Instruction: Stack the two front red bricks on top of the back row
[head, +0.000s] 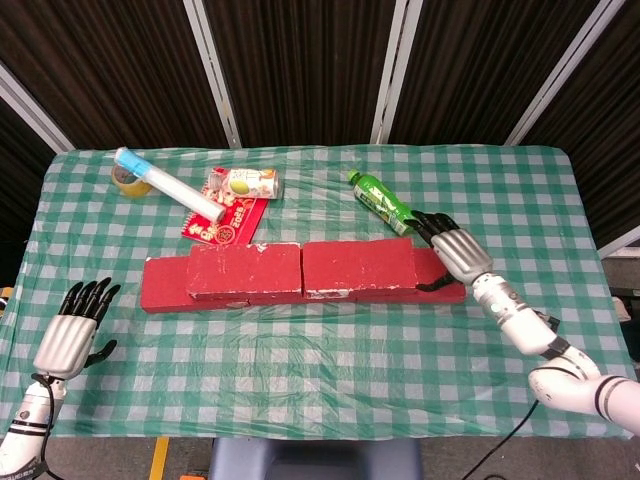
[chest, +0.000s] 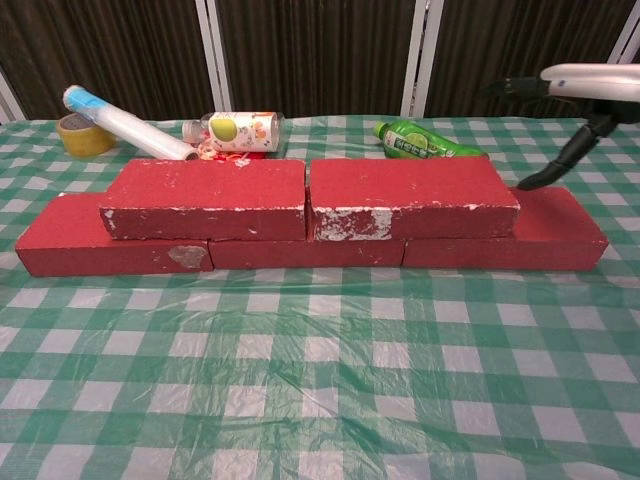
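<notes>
No text, brand or number can be read in either view. The green bottle (chest: 418, 141) and the clear plastic bottle lying toward the table's far edge carry printed labels, and the red packet (head: 222, 218) beside the clear bottle bears markings, but all are too small and blurred to make out.

Table under a green-and-white checked plastic tablecloth (head: 300, 350), backed by dark corrugated wall panels (head: 300, 60) split by white metal struts (head: 215, 70).

place: test booth or lab; table (head: 300, 340) in green-checked cloth; backdrop: dark slatted panels (head: 300, 70) with white struts
</notes>
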